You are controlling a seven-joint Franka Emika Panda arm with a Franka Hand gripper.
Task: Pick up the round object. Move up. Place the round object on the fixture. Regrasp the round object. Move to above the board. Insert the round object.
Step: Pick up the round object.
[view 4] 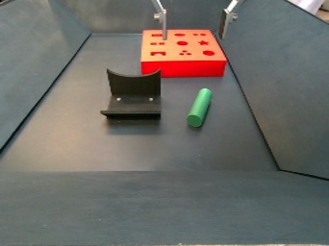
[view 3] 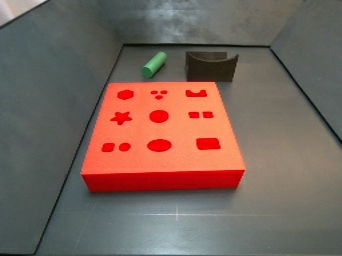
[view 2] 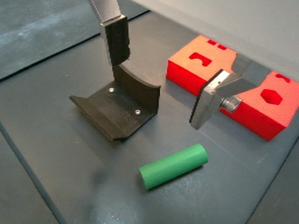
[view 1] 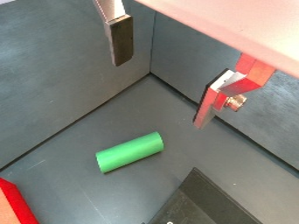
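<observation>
Around the middle of the tabletop (view 4: 77, 125) in a side view, the fixture (view 4: 131, 94) is seen at the left, the round object (view 4: 199, 107) lying on its side just beside it, apart, and the board (view 4: 184, 53) beyond. Above them the tool (view 2: 158, 74) hangs with its fingers (view 2: 117, 44) spread apart, nothing held. The round object is judged light, stiff and smooth, apt to roll, so it is best pinched across its middle.

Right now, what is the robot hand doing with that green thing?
Nothing yet. The green round object lies on its side on the floor beside the fixture, with nothing touching it. The hand hangs open above them, holding nothing. The red board sits nearby, its holes empty.
</observation>
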